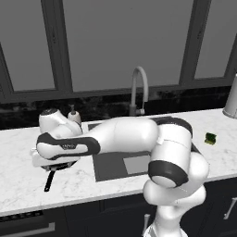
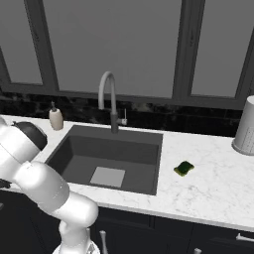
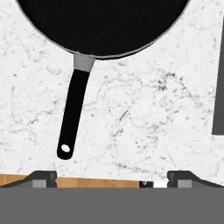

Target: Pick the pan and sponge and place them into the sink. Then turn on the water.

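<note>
Currently we see the gripper [image 3: 112, 177] hanging over the left part of the marble table [image 1: 18, 180], its jaws spread wide and holding nothing. Both dark fingertips [image 3: 43, 178] stand at the bottom of the hand view, well apart from one another.

We locate the pan [image 3: 103, 24] on the table just left of the sink [image 1: 111, 166]. In the hand view its black round body lies at the top, and its thin straight handle [image 3: 72, 116] runs down toward the gripper, ending in a small hanging hole. The handle sits toward the left fingertip and touches neither finger. In the left base view we see part of the pan's edge and nearly the whole handle showing below the hand, pointing toward the near table edge.

We find the sponge [image 2: 184, 168] on the table right of the sink, well apart from the pan and near the basin rim. The sink [image 2: 106, 156] holds neither item. The faucet [image 2: 110, 101] stands at the far rim of the sink, and we see no stream falling from it. A cream soap dispenser [image 2: 55, 118] stands at the far left corner of the sink. A grey ribbed canister [image 2: 246, 126] stands at the far right of the table.
</note>
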